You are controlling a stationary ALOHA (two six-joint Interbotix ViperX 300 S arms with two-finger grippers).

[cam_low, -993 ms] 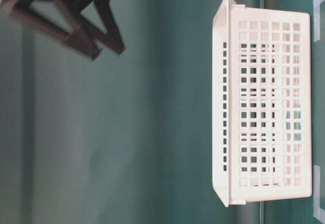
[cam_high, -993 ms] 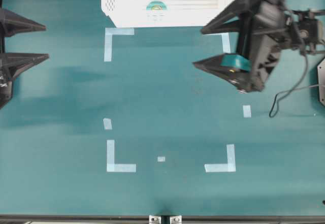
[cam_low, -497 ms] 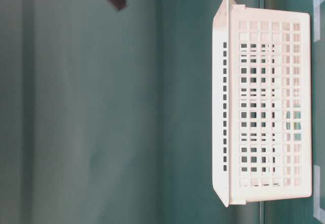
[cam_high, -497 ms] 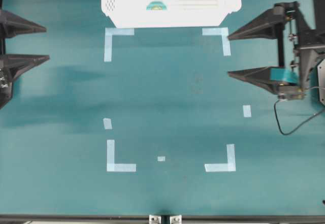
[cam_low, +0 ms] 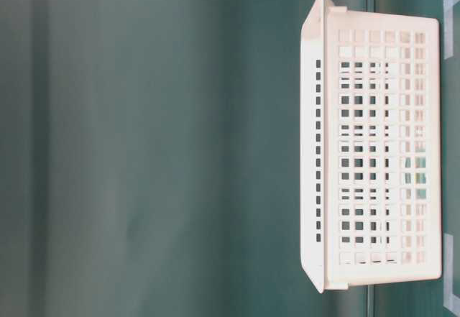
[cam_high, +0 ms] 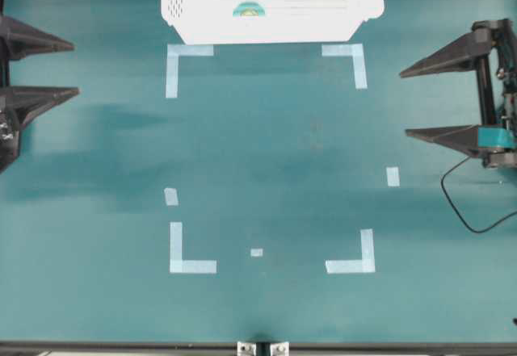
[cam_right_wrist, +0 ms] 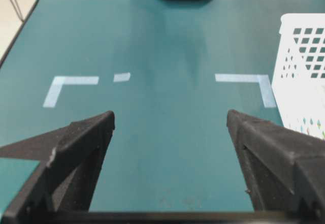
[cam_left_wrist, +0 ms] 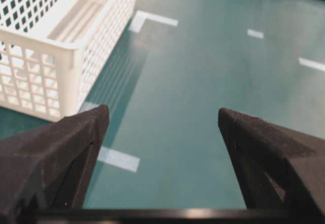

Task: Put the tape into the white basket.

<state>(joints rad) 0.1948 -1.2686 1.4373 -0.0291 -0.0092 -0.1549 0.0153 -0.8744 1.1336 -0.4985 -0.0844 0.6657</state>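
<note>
Tape (cam_high: 249,9) lies inside the white basket (cam_high: 271,27) at the far edge of the green tabletop (cam_high: 275,154). Pale strips and corner marks (cam_high: 191,265) are stuck flat on the surface. Left gripper (cam_high: 69,69) and right gripper (cam_high: 410,102) both stand wide open, empty, at opposite sides.

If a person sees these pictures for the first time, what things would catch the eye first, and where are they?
First comes the white basket at the top edge of the overhead view, with the tape lying inside it as a small teal roll. Next are the two black grippers, both open and empty: the left gripper at the left edge and the right gripper at the right edge. Between them, pale corner marks frame a rectangle on the green table.
</note>
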